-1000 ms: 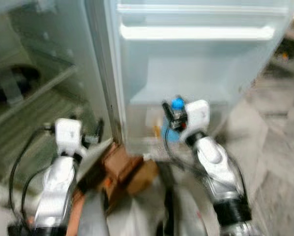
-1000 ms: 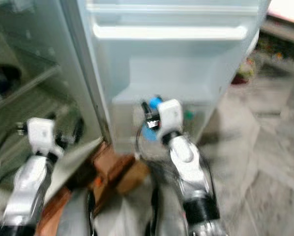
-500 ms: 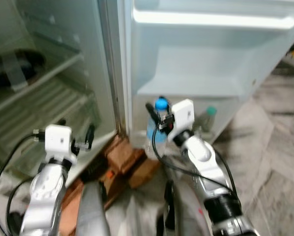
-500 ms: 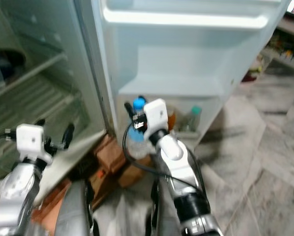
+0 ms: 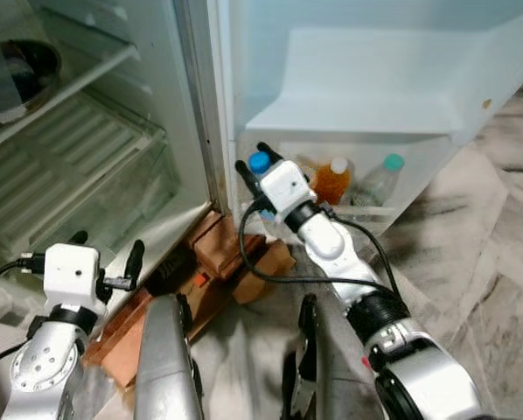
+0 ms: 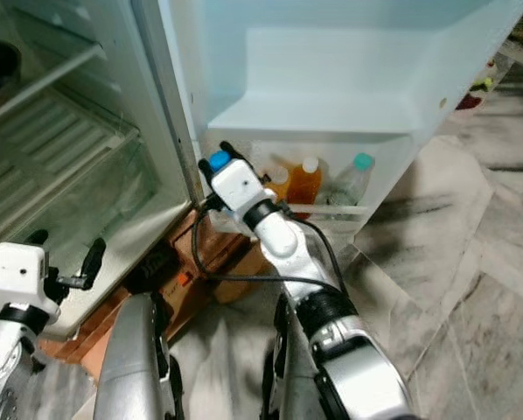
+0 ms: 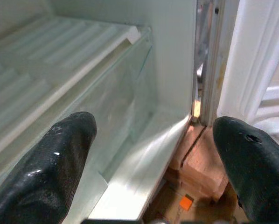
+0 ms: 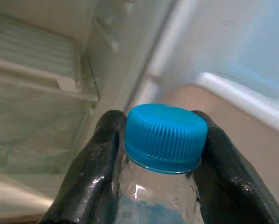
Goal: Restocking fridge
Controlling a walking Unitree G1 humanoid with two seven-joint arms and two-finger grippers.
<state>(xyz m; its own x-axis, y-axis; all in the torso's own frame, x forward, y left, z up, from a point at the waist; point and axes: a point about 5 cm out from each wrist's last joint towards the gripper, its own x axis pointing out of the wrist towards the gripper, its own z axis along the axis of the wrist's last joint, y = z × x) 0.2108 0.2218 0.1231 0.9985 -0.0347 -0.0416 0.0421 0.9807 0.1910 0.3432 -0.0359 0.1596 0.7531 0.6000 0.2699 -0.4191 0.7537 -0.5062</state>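
The right gripper [image 8: 160, 154] is clamped on a blue-capped water bottle [image 8: 165, 140] at the left end of the fridge door's bottom shelf [image 5: 366, 210], beside an orange juice bottle [image 5: 331, 181]. The left gripper [image 7: 153, 158] hangs spread open, empty, near the fridge's lower front edge [image 7: 144, 163].

Two black rubbery fingers [image 7: 46, 168] spread wide, framing the ribbed white fridge shelf [image 7: 60, 65] and reddish-brown wooden base [image 7: 200, 163].
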